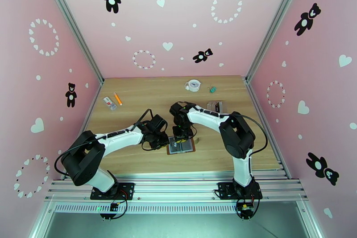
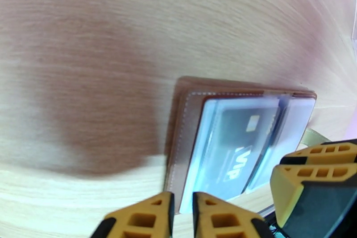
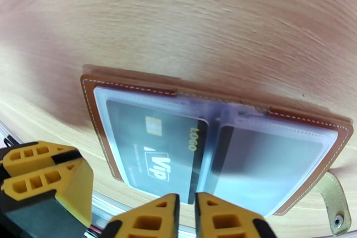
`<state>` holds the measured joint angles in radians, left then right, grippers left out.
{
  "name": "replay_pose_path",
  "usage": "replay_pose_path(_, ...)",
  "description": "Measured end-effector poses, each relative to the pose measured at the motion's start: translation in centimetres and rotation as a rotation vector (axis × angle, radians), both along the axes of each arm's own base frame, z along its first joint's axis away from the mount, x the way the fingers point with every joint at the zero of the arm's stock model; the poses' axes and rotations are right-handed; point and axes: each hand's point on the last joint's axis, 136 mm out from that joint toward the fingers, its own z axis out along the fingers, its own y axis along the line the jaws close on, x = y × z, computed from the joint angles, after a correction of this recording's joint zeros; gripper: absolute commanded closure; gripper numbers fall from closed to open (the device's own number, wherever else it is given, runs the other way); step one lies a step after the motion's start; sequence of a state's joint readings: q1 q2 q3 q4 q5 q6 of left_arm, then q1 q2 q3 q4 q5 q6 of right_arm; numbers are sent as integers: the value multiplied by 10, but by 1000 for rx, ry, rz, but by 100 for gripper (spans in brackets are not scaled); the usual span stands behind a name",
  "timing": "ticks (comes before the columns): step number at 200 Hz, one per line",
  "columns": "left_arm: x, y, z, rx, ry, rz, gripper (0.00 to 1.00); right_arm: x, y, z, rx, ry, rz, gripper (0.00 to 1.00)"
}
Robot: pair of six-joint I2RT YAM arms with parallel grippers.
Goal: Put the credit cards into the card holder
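Observation:
The brown leather card holder (image 1: 180,145) (image 3: 96,114) (image 2: 183,136) lies open on the wooden table between both arms, clear sleeves facing up. A black credit card (image 3: 156,154) (image 2: 241,145) marked VIP sits in one sleeve, and a greyer card (image 3: 272,163) (image 2: 294,118) in the neighbouring one. My left gripper (image 1: 164,141) (image 2: 183,216) stands at the holder's left edge, its fingers nearly together on a corner of the clear sleeve. My right gripper (image 1: 182,134) (image 3: 186,216) is at the sleeves' middle fold, jaws almost touching; whether they pinch anything is unclear.
At the back of the table stand a white round item (image 1: 193,85) and a small green thing (image 1: 213,88). A small clear-and-brown packet (image 1: 215,106) lies right of centre. An orange pen (image 1: 118,98) and a white item (image 1: 110,103) lie at the left.

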<state>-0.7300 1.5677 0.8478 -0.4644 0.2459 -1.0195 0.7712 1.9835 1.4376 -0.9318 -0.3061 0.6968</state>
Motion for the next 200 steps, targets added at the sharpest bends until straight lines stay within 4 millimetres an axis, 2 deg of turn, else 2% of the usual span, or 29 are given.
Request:
replay_pose_path(20, 0, 0, 0, 0, 3, 5, 81, 0, 1, -2, -1, 4, -1, 92)
replay_pose_path(67, 0, 0, -1, 1, 5, 5, 80, -2, -3, -20, -40, 34, 0, 93)
replay_pose_path(117, -1, 1, -6, 12, 17, 5, 77, -1, -4, -21, -46, 28, -1, 95)
replay_pose_path(172, 7, -8, 4, -17, -4, 2, 72, 0, -4, -23, -49, 22, 0, 96)
replay_pose_path(200, 8, -13, 2, -18, 0, -6, 70, 0, -4, -23, -48, 22, 0, 97)
